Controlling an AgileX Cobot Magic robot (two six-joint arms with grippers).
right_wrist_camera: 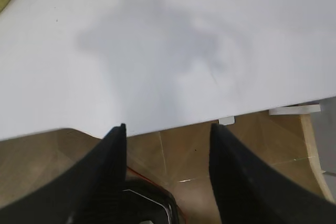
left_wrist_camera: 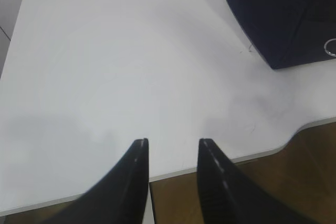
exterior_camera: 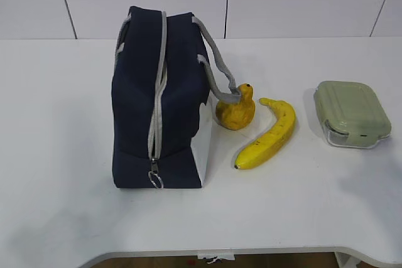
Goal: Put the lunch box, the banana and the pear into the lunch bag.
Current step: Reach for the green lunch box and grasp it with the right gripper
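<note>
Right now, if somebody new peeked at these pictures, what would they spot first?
Probably the big navy lunch bag standing upright on the left of the white table, zipped shut. Next, the bright yellow banana and the lumpy pear just to the right of it, the pear right next to the bag's white panel. Farthest right sits the lunch box with its pale green lid.

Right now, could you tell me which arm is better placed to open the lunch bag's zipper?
Probably the left. Its open gripper hovers over bare table with the lunch bag and its ring pull in view nearby. The right gripper, also open, sits near the lunch box side.
</note>
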